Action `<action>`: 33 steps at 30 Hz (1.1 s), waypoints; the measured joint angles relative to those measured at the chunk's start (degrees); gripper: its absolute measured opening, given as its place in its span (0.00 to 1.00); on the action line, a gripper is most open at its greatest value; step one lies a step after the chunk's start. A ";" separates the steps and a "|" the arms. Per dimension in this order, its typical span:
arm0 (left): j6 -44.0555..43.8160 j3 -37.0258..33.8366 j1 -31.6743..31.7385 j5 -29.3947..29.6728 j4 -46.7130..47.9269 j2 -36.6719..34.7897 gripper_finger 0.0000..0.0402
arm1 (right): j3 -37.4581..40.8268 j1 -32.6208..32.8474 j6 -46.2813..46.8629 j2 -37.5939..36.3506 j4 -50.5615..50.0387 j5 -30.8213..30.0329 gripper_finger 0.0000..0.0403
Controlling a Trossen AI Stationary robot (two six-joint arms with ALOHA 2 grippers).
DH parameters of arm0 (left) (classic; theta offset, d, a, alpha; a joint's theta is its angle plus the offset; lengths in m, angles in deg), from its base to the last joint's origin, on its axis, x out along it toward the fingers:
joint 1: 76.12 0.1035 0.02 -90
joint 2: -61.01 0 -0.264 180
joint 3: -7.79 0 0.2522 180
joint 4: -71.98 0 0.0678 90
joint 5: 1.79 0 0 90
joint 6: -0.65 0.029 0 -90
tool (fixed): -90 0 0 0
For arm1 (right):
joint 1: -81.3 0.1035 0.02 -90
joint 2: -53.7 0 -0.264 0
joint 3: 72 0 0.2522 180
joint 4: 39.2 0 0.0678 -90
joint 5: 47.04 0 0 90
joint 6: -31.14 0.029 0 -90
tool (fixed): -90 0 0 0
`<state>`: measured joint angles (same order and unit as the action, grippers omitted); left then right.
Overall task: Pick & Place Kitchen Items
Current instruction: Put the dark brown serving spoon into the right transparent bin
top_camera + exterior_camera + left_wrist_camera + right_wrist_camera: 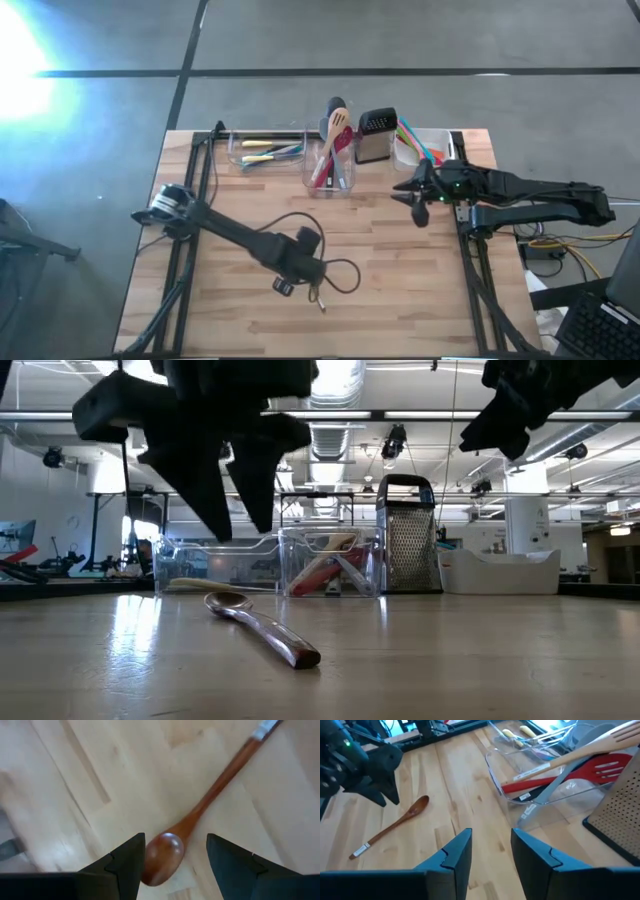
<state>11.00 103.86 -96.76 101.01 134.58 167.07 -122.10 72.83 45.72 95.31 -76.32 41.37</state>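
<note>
On the left part of the wooden table [400, 280] the left gripper [297, 283] hangs just above the board, near the middle-front. Its jaws stand apart and hold nothing. In the left wrist view the bowl of a brown wooden spoon [200, 815] lies flat on the table, directly below the gap between the two fingers [125, 865]; the handle goes away diagonally, w/ a small label at its end. The low view shows the same spoon resting on the board, bowl toward the back, and the fingers above it not touching it.

Further back, approx. centre-left, is a low clear tub [262, 152] w/ yellow-handled knives [258, 144] and other slim utensils lying inside. Just to its right stands a taller clear tub [330, 170]; it holds a light wooden spatula [336, 128], a red slotted spatula [580, 770] and a grey tool, all leaning. Beside it is the steel box grater [376, 135], upright, then a white tub [425, 148] w/ green-orange tools [412, 138] sticking out.

At the right, the right gripper [418, 200] is in the air in front of the white tub, well apart from the spoon. Its jaws are apart too, a narrow gap, empty.
</note>
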 joint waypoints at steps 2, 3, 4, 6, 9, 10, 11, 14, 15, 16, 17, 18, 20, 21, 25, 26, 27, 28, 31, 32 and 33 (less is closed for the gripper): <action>0.81 0.91 0.31 -0.23 1.08 1.77 0.54 | 0.02 0.00 -0.09 0.60 0.02 0.01 0.33; 1.48 1.04 0.43 -0.24 1.11 2.46 0.54 | 0.05 0.00 -0.22 0.91 0.00 0.01 0.33; 2.14 1.06 0.52 -0.19 1.13 2.95 0.54 | 0.07 0.00 -0.36 1.20 0.01 0.03 0.33; 3.23 1.04 0.67 -0.16 0.96 3.97 0.54 | 0.09 0.00 -1.05 1.69 0.01 0.09 0.33; 4.55 1.02 0.74 -0.23 0.85 5.36 0.54 | 0.09 0.00 -1.45 2.46 0.00 0.10 0.32; 4.79 1.00 0.74 -0.36 0.86 5.69 0.54 | 0.10 0.00 -1.57 2.59 0.00 0.12 0.32; 4.91 1.00 0.76 -0.81 0.71 6.07 0.54 | 0.11 0.00 -1.70 2.74 -0.01 0.12 0.31; 5.08 1.00 0.83 -2.52 -0.35 6.96 0.54 | 0.11 0.00 -1.74 3.20 -0.02 0.09 0.30; 5.08 1.00 0.83 -3.04 -0.81 7.32 0.54 | 0.11 0.00 -1.74 3.32 0.03 0.09 0.30; 5.27 1.00 0.83 -3.07 -1.24 7.60 0.54 | 0.11 -0.02 -1.74 3.49 0.02 0.09 0.30; 5.49 1.00 0.87 -3.19 -1.40 7.83 0.54 | 0.11 0.00 -1.74 3.57 0.03 0.09 0.30; 5.57 1.00 0.89 -3.21 -1.44 8.14 0.54 | 0.11 0.00 -1.74 3.62 0.02 0.09 0.29; 5.88 1.00 1.03 -3.98 -1.81 8.76 0.54 | 0.11 -0.01 -1.74 3.62 0.03 0.09 0.29; 5.95 1.00 1.04 -4.71 -1.86 9.15 0.54 | 0.11 0.00 -1.72 3.58 0.01 0.09 0.29; 6.09 0.98 1.07 -5.43 -2.52 10.32 0.51 | 0.13 -0.02 -1.74 3.49 0.10 0.08 0.28; 6.17 1.02 1.07 -5.46 -2.50 10.50 0.50 | 0.13 -0.02 -1.74 3.52 0.20 0.05 0.27; 6.36 1.02 1.07 -5.50 -2.51 10.60 0.49 | 0.13 -0.02 -1.74 3.52 0.12 0.05 0.27; 6.61 1.02 1.11 -5.64 -2.63 10.83 0.47 | 0.13 -0.02 -1.74 3.52 0.11 0.01 0.27; 7.95 1.02 1.20 -5.83 -2.76 11.09 0.40 | 0.13 -0.02 -1.74 3.52 0.12 0.01 0.26; 8.42 1.02 1.25 -5.93 -2.78 11.15 0.37 | 0.13 -0.02 -1.74 3.52 0.14 -0.02 0.26; 9.07 1.02 1.33 -6.32 -2.78 11.17 0.34 | 0.13 -0.02 -1.74 3.52 0.13 0.00 0.26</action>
<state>20.07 104.88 -95.43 94.69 131.80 178.24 -121.97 72.81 43.98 98.83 -76.20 41.38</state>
